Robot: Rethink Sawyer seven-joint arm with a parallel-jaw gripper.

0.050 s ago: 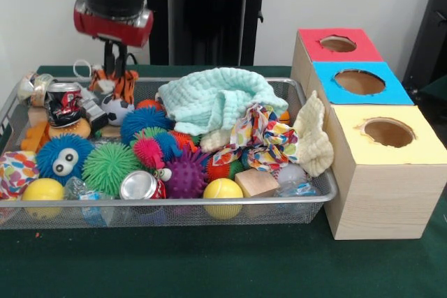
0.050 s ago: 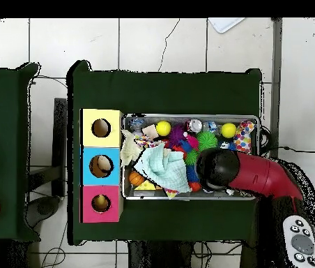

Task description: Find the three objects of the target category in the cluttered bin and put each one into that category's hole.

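- The bench (image 1: 209, 263), covered in dark green cloth, carries both the bin and the sorting box side by side, so a picked item likely needs only a short trip across.
- The wire bin (image 1: 318, 204) sits left of the box in the front view, heaped so that things overlap and partly hide one another; that is why a search is needed.
- The wooden box (image 1: 380, 200) touches the bin's side, with its red hole (image 1: 338, 43), blue hole (image 1: 360, 82) and yellow hole (image 1: 388, 132) facing upward to take drops from above.
- The arm (image 2: 261, 174) reaches over the bin's far corner, near its base.
- A mint cloth (image 1: 216, 99) is draped across the middle of the heap and could cover other items.
- The gripper (image 1: 116, 68) hangs at the back-left corner, its fingers pinching a tiger-striped plush toy (image 1: 119, 83), which still rests on the pile.
- Which category is wanted cannot be told; judging from the grasp, the plush is the present candidate, and it is well apart from the holes.
- Spiky balls, such as the green one (image 1: 110, 167), fill the front.
- A crushed can (image 1: 140, 186) lies at the front rim.
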